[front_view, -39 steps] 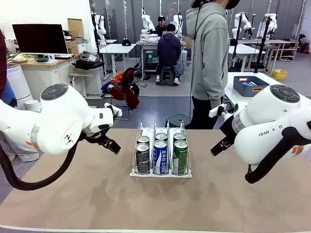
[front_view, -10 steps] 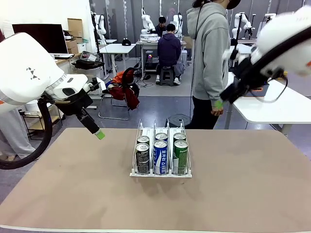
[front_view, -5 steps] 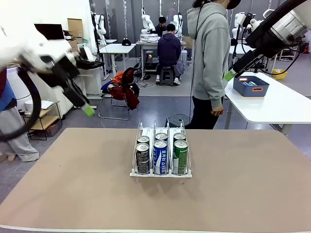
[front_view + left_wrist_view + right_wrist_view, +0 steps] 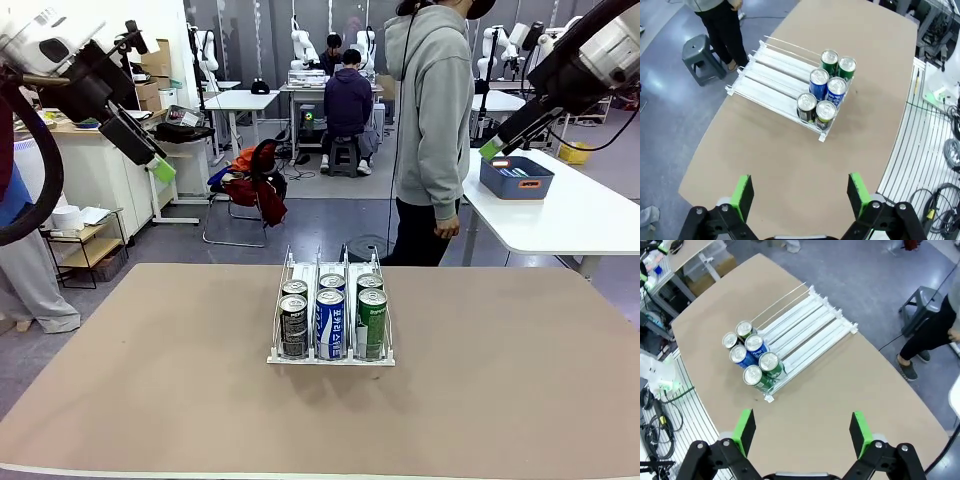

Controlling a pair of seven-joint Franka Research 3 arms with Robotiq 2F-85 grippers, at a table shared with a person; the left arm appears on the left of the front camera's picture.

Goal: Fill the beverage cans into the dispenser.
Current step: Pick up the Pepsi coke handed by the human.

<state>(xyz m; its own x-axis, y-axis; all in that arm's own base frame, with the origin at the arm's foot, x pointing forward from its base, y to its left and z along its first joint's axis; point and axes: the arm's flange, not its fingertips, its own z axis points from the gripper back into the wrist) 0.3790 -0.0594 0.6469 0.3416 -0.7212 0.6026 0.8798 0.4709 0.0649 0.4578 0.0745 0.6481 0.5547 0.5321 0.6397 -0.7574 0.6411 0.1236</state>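
Note:
The dispenser (image 4: 330, 356) stands at the middle of the brown table, a clear and white three-lane rack. Several beverage cans stand upright at its front lip, two per lane: black (image 4: 293, 326) on the left, blue (image 4: 330, 323) in the middle, green (image 4: 372, 322) on the right. My left gripper (image 4: 158, 165) hangs high at the upper left, far from the rack. At the upper right my right gripper (image 4: 492, 148) is raised too. From above, the left wrist view shows the dispenser (image 4: 775, 80) and the cans (image 4: 827, 87) beyond my open left gripper (image 4: 800, 195). My right gripper (image 4: 802, 432) is open well to the right of the dispenser (image 4: 810, 322) and the cans (image 4: 750, 355).
A person in a grey hoodie (image 4: 432, 110) stands at the far edge of the table, right of the rack. A blue bin (image 4: 515, 177) sits on a white side table at the right. A grey stool (image 4: 702, 62) stands on the floor near the person.
Both arms have swung up and outward, the left toward the upper left corner, the right toward the upper right. The cans and the rack have not moved.

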